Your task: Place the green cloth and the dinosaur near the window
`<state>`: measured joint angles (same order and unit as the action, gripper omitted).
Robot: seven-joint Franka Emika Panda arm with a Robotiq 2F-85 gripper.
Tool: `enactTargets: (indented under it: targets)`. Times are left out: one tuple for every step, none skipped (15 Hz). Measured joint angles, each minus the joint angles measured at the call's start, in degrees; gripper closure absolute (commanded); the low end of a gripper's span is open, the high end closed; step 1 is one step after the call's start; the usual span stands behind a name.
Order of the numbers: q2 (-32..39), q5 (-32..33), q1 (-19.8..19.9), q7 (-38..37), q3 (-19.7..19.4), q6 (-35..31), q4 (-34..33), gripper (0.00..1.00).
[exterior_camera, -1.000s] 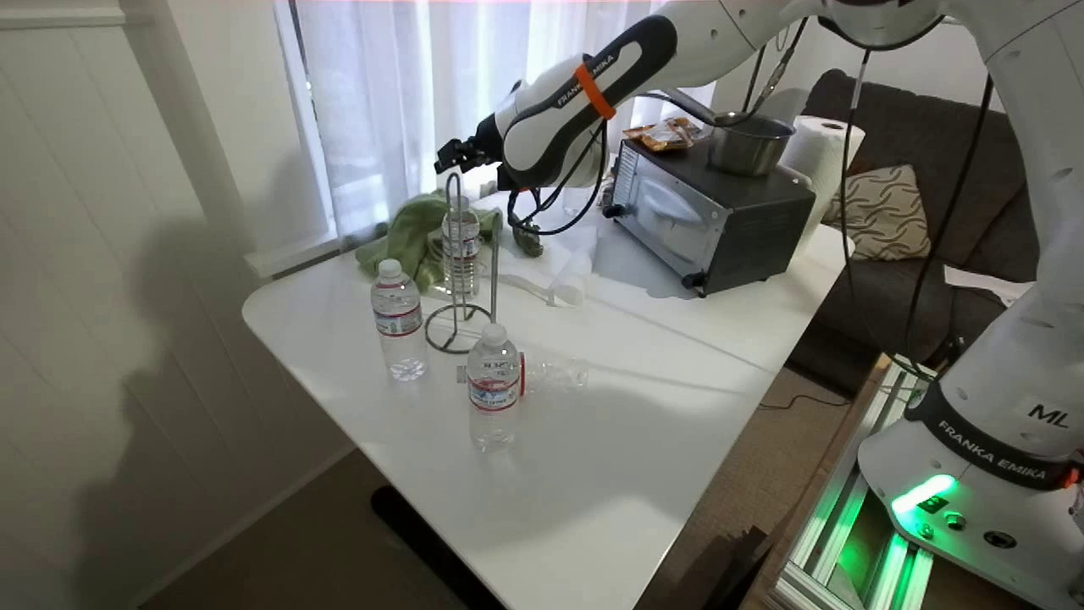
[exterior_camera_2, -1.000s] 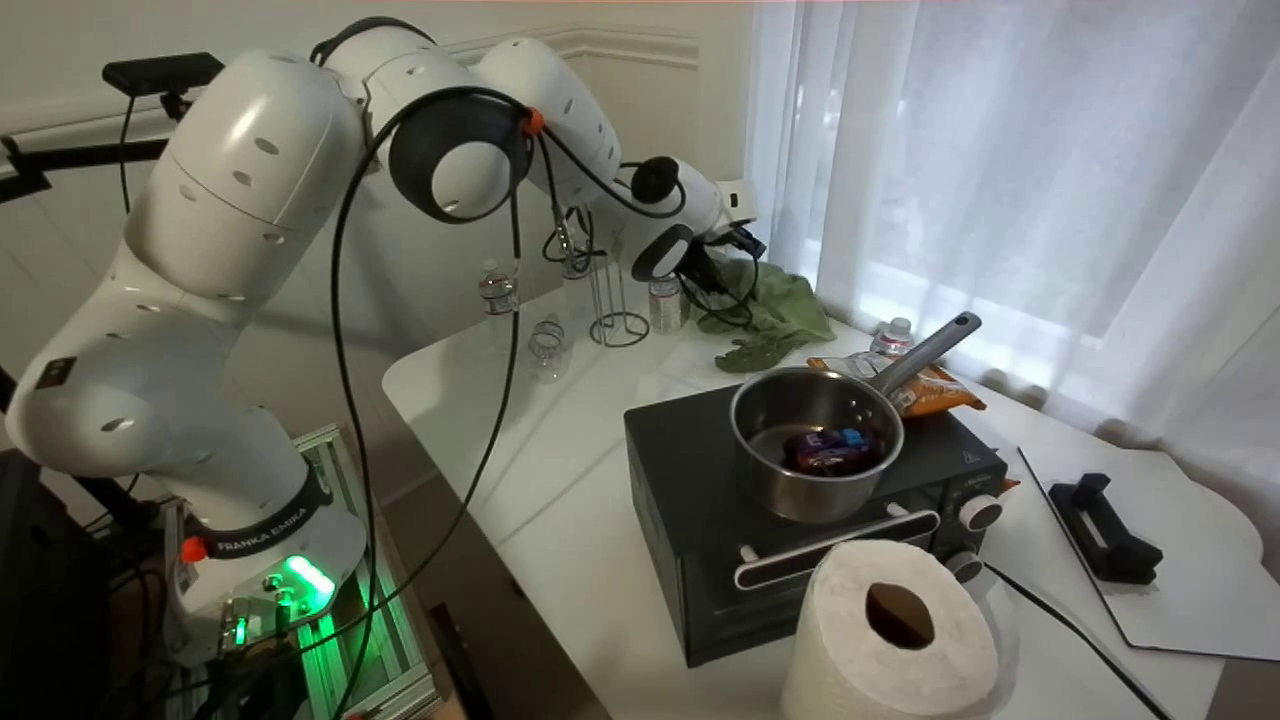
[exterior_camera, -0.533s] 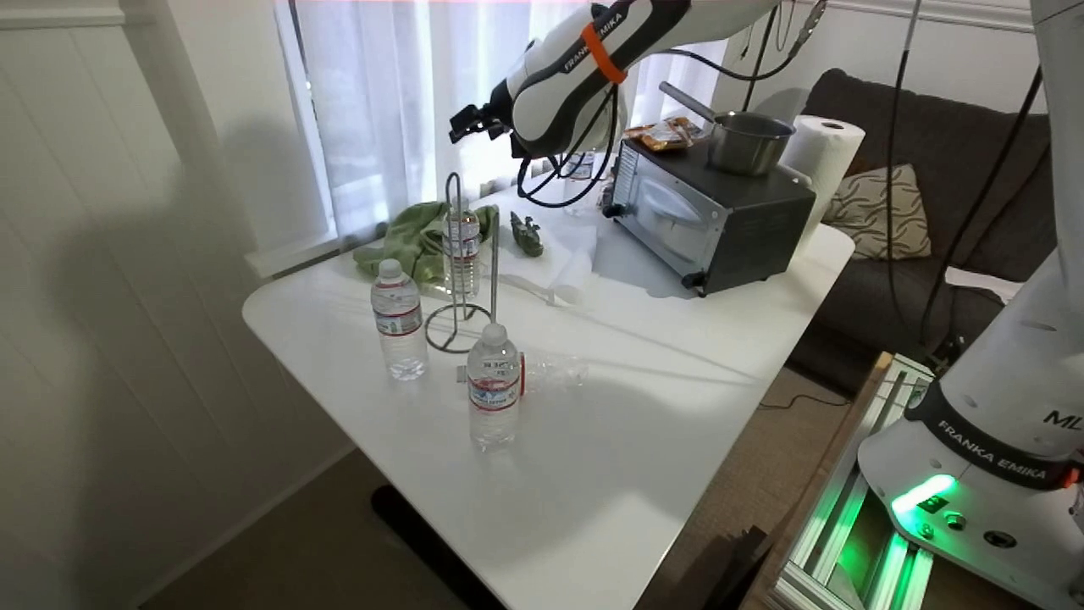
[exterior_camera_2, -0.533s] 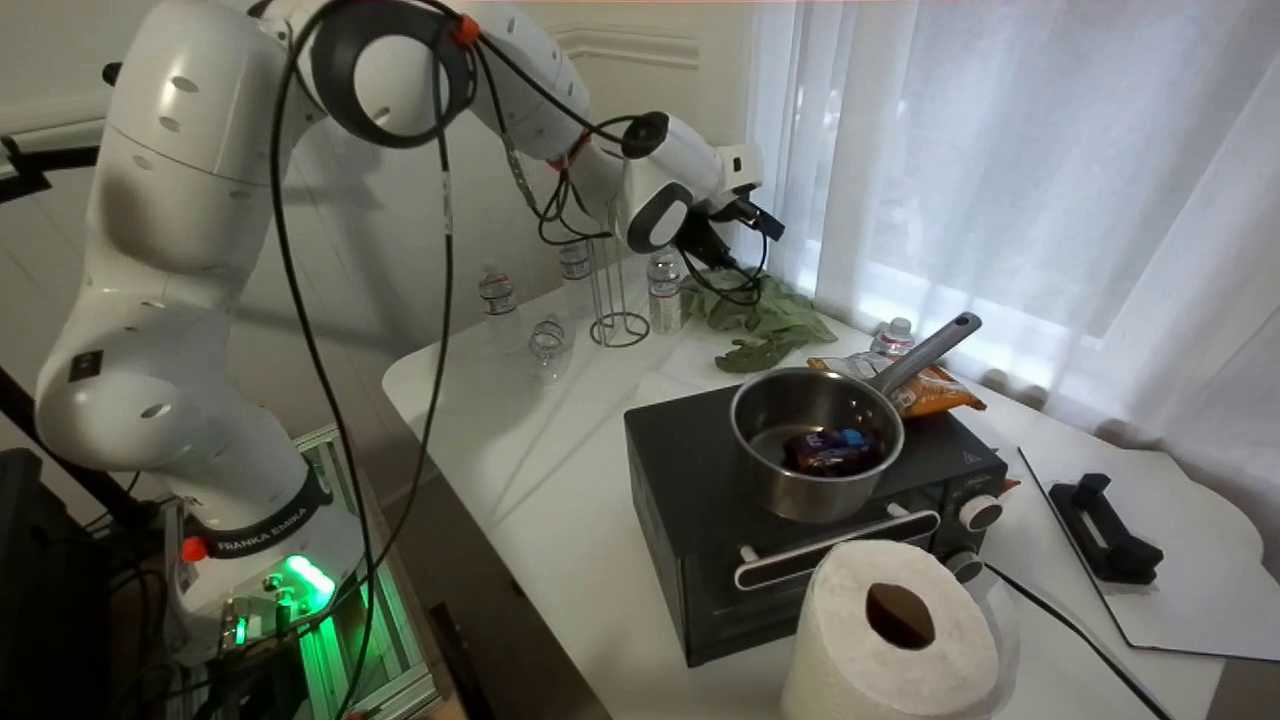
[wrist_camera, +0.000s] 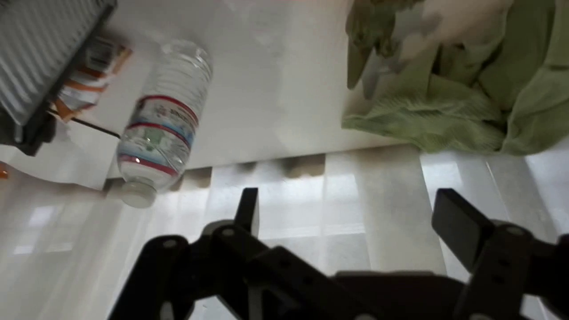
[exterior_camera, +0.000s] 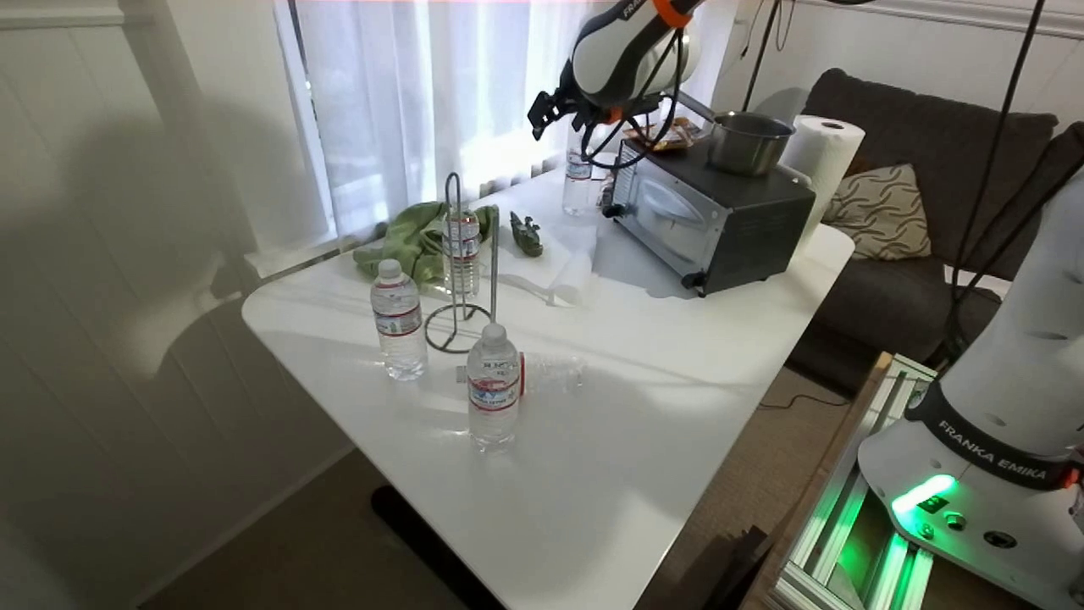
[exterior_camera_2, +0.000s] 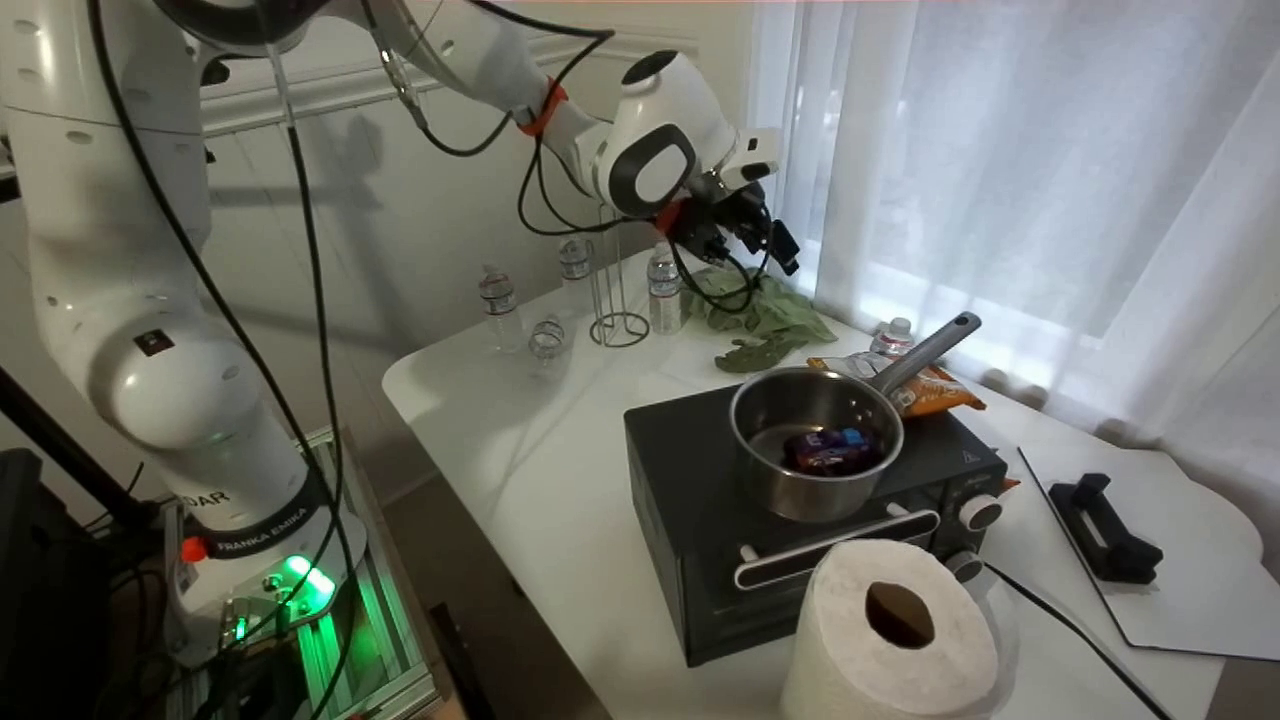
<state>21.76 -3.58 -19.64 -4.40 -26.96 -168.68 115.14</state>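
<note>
Claw [wrist_camera: 350,213] shifted toward the toaster oven [exterior_camera: 711,220], jaws spread wide, arm base [exterior_camera: 987,474] reading "FRANKA EMIKA", green cloth [exterior_camera: 413,241] near dinosaur [exterior_camera: 527,235]

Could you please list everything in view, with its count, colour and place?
table: one, white, beside curtains
curtains: number unclear, white, along table
cloth: one, green, on table by curtains
dinosaur: one, green, near cloth
bottles: five, transparent, on table, one lying
wire stand: one, grey, among bottles
thin sheet: count unclear, whitish, near dinosaur
toaster oven: one, dark grey, on table
saucepan: one, silver, on oven
packet: one, purple-blue, inside saucepan
snack bags: two, orange, on and beside oven
paper roll: one, white, beside oven
panel: one, white, on table
handle: one, black, on panel
sofa: one, dark, beyond table
cushion: one, beige patterned, on sofa
robot arm: one, white-black, over table
gripper: one, black, open, in mid-air near curtains
</note>
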Motion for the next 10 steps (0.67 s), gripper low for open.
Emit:
enactTargets:
  targets:
    - [-0.69, 2.03, -2.88, -2.01, -2.93, 4.46, 0.17, 0.0]
    - [-1.28, 3.67, -5.11, -3.65, -4.72, 9.1, 0.14, 0.0]
    - [-1.96, 6.14, -5.44, -5.49, -4.16, 13.58, -0.01, 0.0]
    - [-2.72, 7.28, -4.03, -6.44, -1.29, 16.73, -0.07, 0.0]
    - [-3.25, 6.09, -1.69, -6.28, 2.79, 17.57, -0.05, 0.0]
    - [-3.49, 5.14, 0.43, -6.15, 6.31, 17.58, -0.06, 0.0]
    - [-3.52, 4.7, 1.45, -6.15, 8.16, 17.58, -0.06, 0.0]
    - [-3.51, 4.57, 1.86, -6.15, 8.86, 17.58, -0.06, 0.0]
    - [-3.53, 4.52, 2.15, -6.13, 9.07, 17.58, -0.06, 0.0]
    - [-3.54, 4.5, 2.34, -6.05, 9.07, 17.58, -0.06, 0.0]
